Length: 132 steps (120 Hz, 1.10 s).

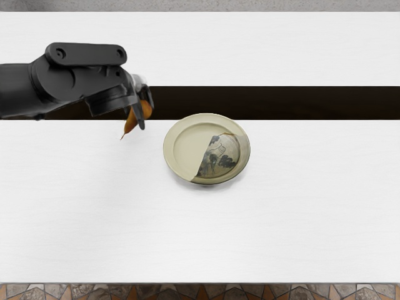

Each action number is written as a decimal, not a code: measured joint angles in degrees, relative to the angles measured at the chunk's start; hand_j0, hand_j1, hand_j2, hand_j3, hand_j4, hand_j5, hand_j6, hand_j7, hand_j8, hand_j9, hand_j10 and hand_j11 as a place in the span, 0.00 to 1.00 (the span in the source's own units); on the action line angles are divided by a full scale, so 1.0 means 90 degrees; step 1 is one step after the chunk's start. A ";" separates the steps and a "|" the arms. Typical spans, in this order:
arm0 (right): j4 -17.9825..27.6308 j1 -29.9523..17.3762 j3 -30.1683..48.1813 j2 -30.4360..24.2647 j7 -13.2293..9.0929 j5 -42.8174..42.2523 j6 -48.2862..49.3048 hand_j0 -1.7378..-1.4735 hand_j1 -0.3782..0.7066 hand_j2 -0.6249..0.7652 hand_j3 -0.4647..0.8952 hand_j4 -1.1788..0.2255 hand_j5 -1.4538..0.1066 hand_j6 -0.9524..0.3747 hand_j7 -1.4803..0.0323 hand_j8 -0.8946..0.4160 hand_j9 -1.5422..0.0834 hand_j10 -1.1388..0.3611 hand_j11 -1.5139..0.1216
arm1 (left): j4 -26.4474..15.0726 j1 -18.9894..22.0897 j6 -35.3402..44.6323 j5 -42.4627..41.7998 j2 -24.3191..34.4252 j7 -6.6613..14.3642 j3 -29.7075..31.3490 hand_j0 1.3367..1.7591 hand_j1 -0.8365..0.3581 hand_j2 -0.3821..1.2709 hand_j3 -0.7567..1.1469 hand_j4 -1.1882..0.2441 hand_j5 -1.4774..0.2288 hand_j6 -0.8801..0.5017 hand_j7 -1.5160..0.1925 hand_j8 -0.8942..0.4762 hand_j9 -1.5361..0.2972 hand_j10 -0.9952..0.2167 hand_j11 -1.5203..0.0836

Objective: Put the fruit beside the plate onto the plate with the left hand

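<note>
My left arm comes in from the left edge, and its black hand point(135, 107) is curled around an orange fruit point(131, 122) with a thin pointed tip that hangs below the fingers. The fruit is held above the white table, just left of the plate. The cream plate point(187, 147) with a dark leaf pattern on its right half lies on the table at the centre. The fruit's tip stands a little left of the plate's rim. Part of the fruit is hidden by the fingers. The right arm does not show.
The white table point(200, 225) spreads wide in front of the plate. A dark gap point(281, 103) runs across behind the plate, with another white surface point(250, 50) beyond it. A patterned floor shows along the bottom edge.
</note>
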 joint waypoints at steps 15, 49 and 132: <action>0.0000 0.0000 -0.0001 0.0000 0.0000 -0.0001 0.0000 0.30 0.05 0.45 0.34 0.82 0.91 0.70 0.96 0.66 0.93 0.74 0.91 | -0.0052 -0.0111 -0.0055 -0.0051 -0.0308 0.0002 -0.0076 0.72 0.49 0.38 0.40 0.37 0.16 0.32 0.18 0.26 0.18 0.16 0.19; 0.0000 0.0000 0.0000 0.0000 0.0000 -0.0001 0.0000 0.30 0.05 0.45 0.34 0.82 0.91 0.70 0.96 0.66 0.93 0.74 0.91 | -0.0068 -0.0372 -0.0073 -0.0062 -0.0801 0.0002 -0.0166 0.72 0.51 0.36 0.40 0.35 0.17 0.30 0.18 0.23 0.18 0.14 0.19; 0.0000 0.0000 0.0000 0.0000 0.0000 -0.0001 0.0000 0.30 0.05 0.45 0.34 0.82 0.91 0.70 0.96 0.66 0.93 0.74 0.91 | -0.0182 -0.0538 -0.0062 -0.0060 -0.1002 -0.0002 -0.0595 0.72 0.47 0.40 0.40 0.37 0.17 0.32 0.19 0.26 0.17 0.15 0.18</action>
